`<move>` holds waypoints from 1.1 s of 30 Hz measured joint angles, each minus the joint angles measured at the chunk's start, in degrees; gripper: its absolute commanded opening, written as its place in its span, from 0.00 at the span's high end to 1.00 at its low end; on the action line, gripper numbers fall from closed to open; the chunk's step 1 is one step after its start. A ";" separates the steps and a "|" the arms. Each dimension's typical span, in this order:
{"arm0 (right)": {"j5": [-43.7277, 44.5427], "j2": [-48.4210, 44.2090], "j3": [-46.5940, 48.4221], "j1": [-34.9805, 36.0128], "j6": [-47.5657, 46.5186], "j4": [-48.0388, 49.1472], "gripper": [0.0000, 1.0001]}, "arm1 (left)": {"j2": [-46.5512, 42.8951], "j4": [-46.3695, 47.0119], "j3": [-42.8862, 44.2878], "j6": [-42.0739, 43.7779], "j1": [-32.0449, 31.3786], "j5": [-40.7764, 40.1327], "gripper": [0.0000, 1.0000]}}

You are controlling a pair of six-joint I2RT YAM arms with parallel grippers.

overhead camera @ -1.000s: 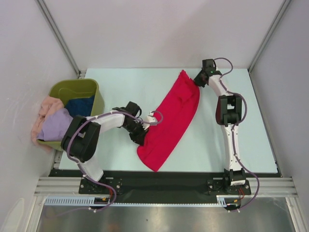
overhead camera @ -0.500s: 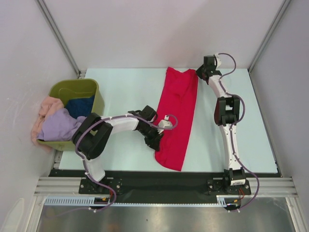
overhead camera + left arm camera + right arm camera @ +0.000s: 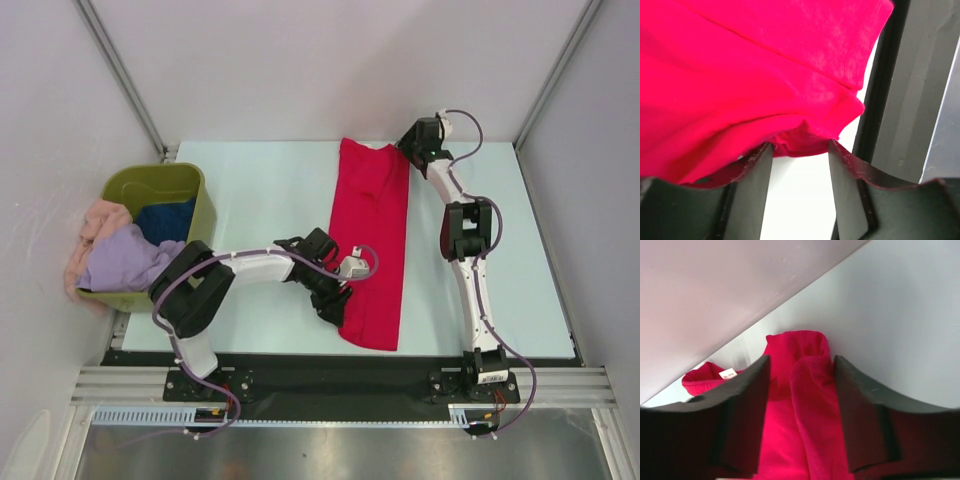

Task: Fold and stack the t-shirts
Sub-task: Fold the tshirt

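Red tee (image 3: 372, 238) laid as long strip on worktop (image 3: 270, 190) btwn both grippers, left gripper (image 3: 340, 300) at its near hem w/ fingers (image 3: 752, 190) apart, cloth bunched btwn them, right gripper (image 3: 408, 152) at far collar end, fingers (image 3: 747, 405) apart, fabric fold btwn, grip unclear on both.

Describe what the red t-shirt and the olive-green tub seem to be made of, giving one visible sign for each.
Red t-shirt: soft matte knit cloth, probably cotton; it folds and wrinkles, with stitched hems.
Olive-green tub: likely moulded plastic; smooth rigid walls with a slight sheen and rounded corners.
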 measured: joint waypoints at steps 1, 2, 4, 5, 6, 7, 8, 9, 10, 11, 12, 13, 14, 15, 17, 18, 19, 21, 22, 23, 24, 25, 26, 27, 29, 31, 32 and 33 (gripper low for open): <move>0.04 -0.22 -0.11 -0.15 -0.52 -0.02 0.37 | -0.39 -1.55 0.37 0.37 -0.20 -0.92 0.43; 0.15 -0.83 -0.61 -0.39 -1.09 -0.17 0.36 | -1.07 -3.10 0.50 1.05 -0.24 -2.12 0.40; 0.42 -2.69 -1.81 -0.96 -2.47 -1.79 0.35 | -3.21 -7.48 0.44 2.73 -0.20 -4.39 0.34; 0.63 -4.13 -2.58 -1.33 -3.23 -2.71 0.34 | -4.68 -9.57 0.17 3.87 -0.17 -5.49 0.28; 0.87 -5.66 -3.48 -1.66 -3.63 -3.52 0.34 | -6.43 -11.26 -0.33 4.94 -0.07 -6.54 0.24; 1.14 -7.82 -4.81 -2.05 -4.28 -4.52 0.33 | -8.41 -13.35 -0.90 6.10 -0.04 -7.52 0.14; 1.44 -10.29 -6.29 -2.43 -4.90 -5.40 0.30 | -10.21 -14.62 -1.51 7.32 -0.02 -8.35 0.14; 1.81 -13.60 -8.92 -2.80 -5.53 -5.88 0.30 | -12.33 -16.20 -2.34 8.72 0.07 -9.31 0.13; 2.23 -16.96 -11.21 -3.02 -6.27 -6.86 0.30 | -14.45 -17.84 -3.17 10.14 0.09 -10.23 0.13; 2.69 -20.24 -13.00 -3.39 -7.06 -7.89 0.30 | -16.37 -19.30 -4.00 11.98 0.13 -11.21 0.13; 3.04 -23.37 -14.60 -3.69 -7.80 -8.57 0.31 | -18.18 -20.11 -4.96 14.10 0.17 -12.57 0.14; 3.06 -26.69 -16.35 -3.93 -8.52 -9.86 0.31 | -19.54 -20.70 -5.75 15.76 0.17 -13.62 0.14; 3.21 -29.81 -17.97 -4.04 -9.05 -11.13 0.32 | -21.07 -21.33 -6.69 17.97 0.17 -15.10 0.15; 3.21 -33.46 -20.57 -4.07 -9.55 -12.13 0.33 | -22.60 -21.46 -7.63 20.48 0.17 -16.96 0.16; 2.84 -42.10 -29.75 -3.58 -10.27 -13.31 0.33 | -24.87 -21.24 -8.57 24.59 0.17 -19.56 0.21; 2.67 -46.66 -35.67 -3.08 -10.47 -13.84 0.33 | -26.25 -20.52 -8.87 27.67 0.17 -20.44 0.23; 2.36 -51.58 -42.36 -2.36 -10.64 -13.35 0.33 | -27.28 -19.91 -8.96 29.86 0.17 -20.79 0.27; 1.88 -59.52 -54.27 -0.33 -10.54 -15.78 0.35 | -29.99 -17.97 -9.07 37.16 0.17 -20.00 0.27; 1.60 -62.60 -59.14 0.52 -10.21 -16.65 0.35 | -31.45 -16.70 -9.44 40.81 0.15 -18.73 0.26; 0.98 -65.70 -64.57 1.68 -9.64 -17.25 0.37 | -32.87 -15.43 -10.25 44.30 0.09 -17.49 0.25; 0.17 -68.76 -69.83 2.71 -9.03 -18.32 0.37 | -34.64 -13.46 -11.85 48.15 -0.11 -16.13 0.25; -0.33 -71.84 -74.86 3.58 -8.13 -19.34 0.38 | -36.37 -11.93 -13.75 51.30 -0.48 -14.86 0.25; -0.85 -74.25 -78.64 4.15 -7.48 -20.33 0.38 | -37.73 -10.34 -15.91 53.86 -1.29 -13.97 0.25; -1.25 -77.24 -82.84 5.35 -6.58 -21.92 0.39 | -38.42 -9.01 -17.55 55.47 -2.19 -13.60 0.26; -1.66 -82.62 -89.24 7.63 -4.39 -24.90 0.41 | -38.07 -6.78 -20.39 57.90 -5.03 -13.11 0.26; -2.54 -87.84 -94.60 11.10 -2.08 -26.62 0.43 | -35.87 -4.07 -21.84 58.34 -7.45 -13.20 0.27; -3.10 -90.42 -96.85 13.00 -0.59 -27.26 0.44 | -34.51 -2.71 -22.12 58.31 -8.33 -13.66 0.27; -3.56 -92.48 -98.68 14.49 0.44 -27.71 0.45 | -32.96 -1.20 -22.14 58.27 -9.03 -14.21 0.26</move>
